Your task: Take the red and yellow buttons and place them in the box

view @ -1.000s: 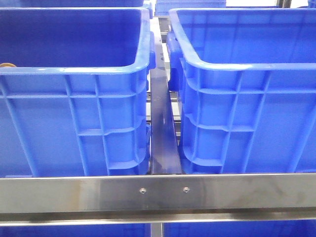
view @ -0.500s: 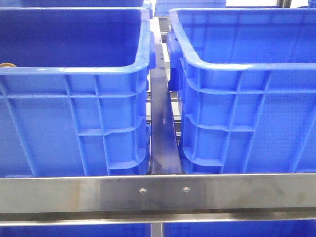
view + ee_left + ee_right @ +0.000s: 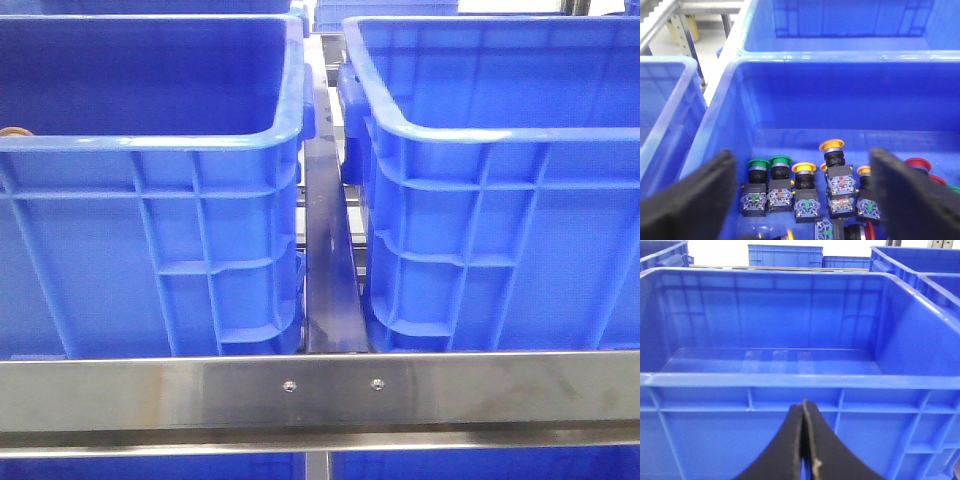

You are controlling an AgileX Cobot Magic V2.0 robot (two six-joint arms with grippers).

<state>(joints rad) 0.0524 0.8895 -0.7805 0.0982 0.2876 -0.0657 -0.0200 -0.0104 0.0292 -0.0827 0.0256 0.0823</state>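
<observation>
The biggest things were two blue crates. From the front, the left crate and the right crate stood side by side behind a shiny metal rail, with a dark strip between them. None of my arms showed in that view.

My right wrist looked into the box from just outside its near wall. I could see most of its floor, and nothing lay on it. My right gripper was closed tight, finger against finger, and it held nothing.

My left wrist looked down into the crate of buttons. My left gripper was spread wide, one finger on each side of the pile, above it and touching nothing. It held nothing either.

On that crate's floor, small push buttons stood close together. A yellow button stood tallest in the middle, with another yellow one just beside it. A red button sat past the far finger. Two green buttons sat at the other end.

I think I was at the very first step, picking. Next, I would need to lower my left gripper around one yellow cap, miss its close neighbours, and then squeeze.
</observation>
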